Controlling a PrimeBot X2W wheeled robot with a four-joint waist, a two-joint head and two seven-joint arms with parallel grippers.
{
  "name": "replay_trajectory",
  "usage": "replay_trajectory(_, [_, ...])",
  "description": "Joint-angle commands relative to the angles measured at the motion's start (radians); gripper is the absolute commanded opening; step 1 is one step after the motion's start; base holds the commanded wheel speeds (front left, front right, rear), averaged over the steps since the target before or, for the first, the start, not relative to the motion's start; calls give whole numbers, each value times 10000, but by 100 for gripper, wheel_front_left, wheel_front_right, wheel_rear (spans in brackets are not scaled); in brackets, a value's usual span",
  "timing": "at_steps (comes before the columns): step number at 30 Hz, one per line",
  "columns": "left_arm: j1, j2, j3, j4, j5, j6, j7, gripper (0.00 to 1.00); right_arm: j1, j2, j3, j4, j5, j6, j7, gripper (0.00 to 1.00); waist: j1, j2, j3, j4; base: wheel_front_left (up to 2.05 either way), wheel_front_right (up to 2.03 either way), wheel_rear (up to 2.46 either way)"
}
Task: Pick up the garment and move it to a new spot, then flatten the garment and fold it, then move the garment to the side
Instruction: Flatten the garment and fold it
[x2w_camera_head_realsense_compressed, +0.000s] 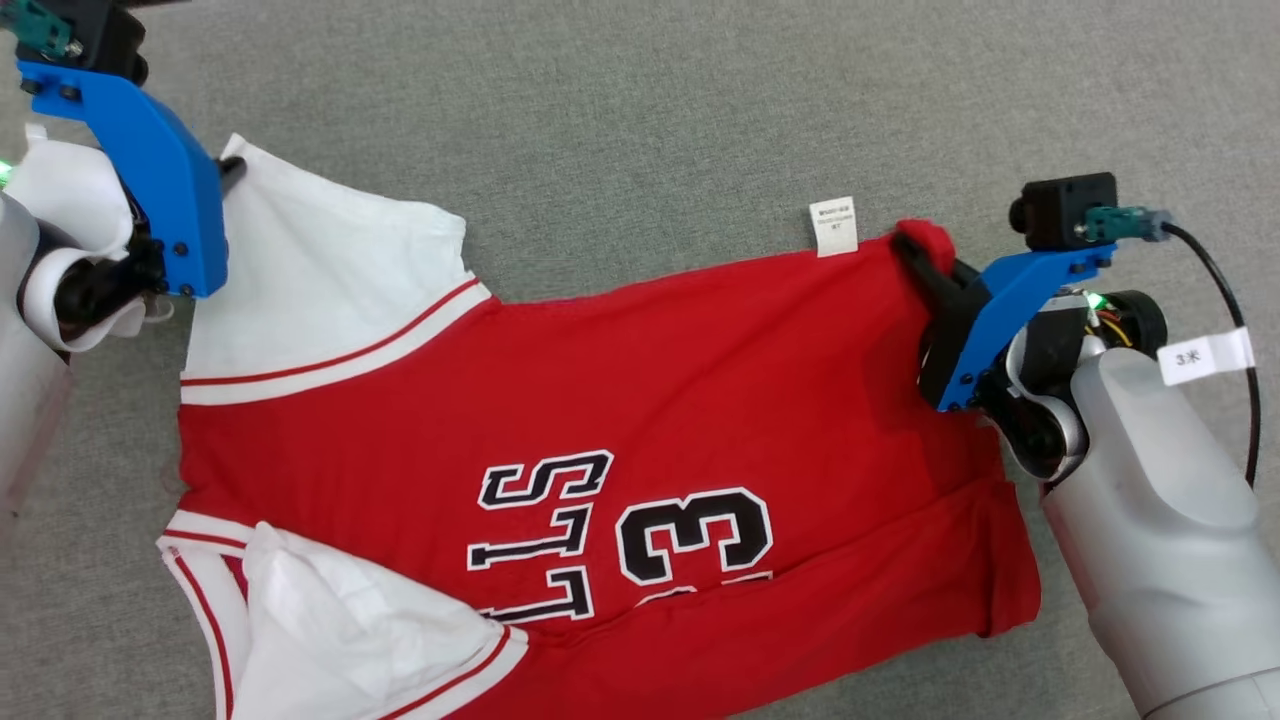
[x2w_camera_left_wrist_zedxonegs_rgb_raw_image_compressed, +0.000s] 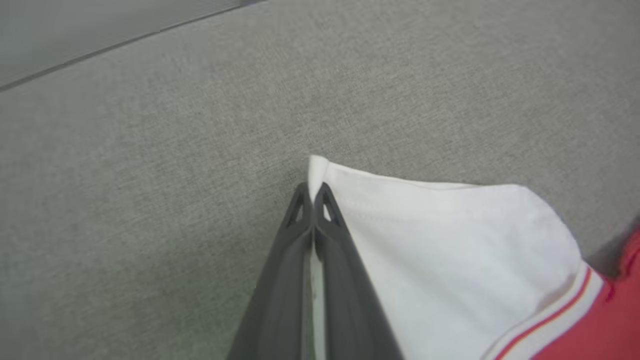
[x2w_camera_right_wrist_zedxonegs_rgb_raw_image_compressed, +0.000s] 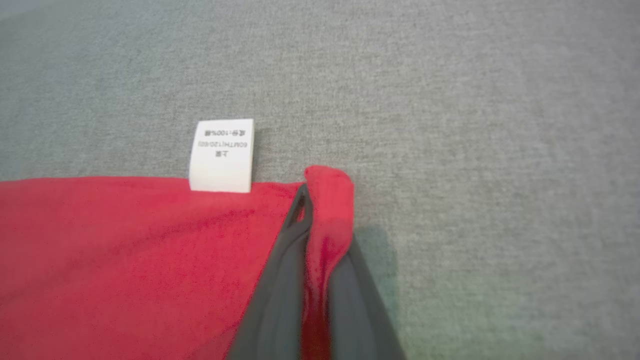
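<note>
The garment (x2w_camera_head_realsense_compressed: 600, 400) is a red jersey with white sleeves and black "3" lettering, spread on a grey cloth surface. My left gripper (x2w_camera_left_wrist_zedxonegs_rgb_raw_image_compressed: 312, 197) is shut on the corner of the far white sleeve (x2w_camera_left_wrist_zedxonegs_rgb_raw_image_compressed: 450, 240), at the upper left of the head view (x2w_camera_head_realsense_compressed: 232, 170). My right gripper (x2w_camera_right_wrist_zedxonegs_rgb_raw_image_compressed: 320, 200) is shut on the jersey's red hem corner (x2w_camera_right_wrist_zedxonegs_rgb_raw_image_compressed: 327, 185), at the right in the head view (x2w_camera_head_realsense_compressed: 915, 245). A white care label (x2w_camera_head_realsense_compressed: 833, 226) sticks out from the hem next to that corner (x2w_camera_right_wrist_zedxonegs_rgb_raw_image_compressed: 222, 155).
The grey cloth surface (x2w_camera_head_realsense_compressed: 650, 120) stretches open beyond the jersey. The near white sleeve (x2w_camera_head_realsense_compressed: 330, 630) lies crumpled at the lower left. A black cable (x2w_camera_head_realsense_compressed: 1235, 330) with a paper tag loops by my right wrist. A seam or edge (x2w_camera_left_wrist_zedxonegs_rgb_raw_image_compressed: 120, 45) crosses the far surface.
</note>
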Motion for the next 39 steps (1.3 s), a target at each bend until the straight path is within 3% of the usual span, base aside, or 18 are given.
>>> replay_trajectory(1, [-173,21,68,147,83,-10,-254,0,38,-38,-206,139,-162,-15,-416,0,-1,-1,-73,49,0,0,0])
replay_trajectory(8, [119,-136,-2,497,-21,-68,-787,0,-177,156,-1005,1050,-693,-13,-1850,0,-1,-1,-597,415,0,0,0])
replay_trajectory(15, [665,-282,-289,-76,-507,-69,-929,0,208,170,-904,1337,-625,-12,-2677,0,-1,-1,-1408,789,0,0,0])
replay_trajectory(29, [2574,1651,-1273,-3991,-2712,-44,1619,0,1578,-1083,430,1745,420,-10,-2692,0,-1,-1,-3124,1485,0,0,0])
replay_trajectory(35, [3217,2385,-1566,-5785,-3455,480,2810,0,1844,-1886,1563,1448,1180,-10,-2072,0,-1,-1,-3338,1675,0,0,0])
replay_trajectory(39, [3647,2849,-1751,-6791,-3914,949,3414,0,2066,-2651,2671,858,1998,-10,-1034,0,-1,-1,-3385,1724,0,0,0])
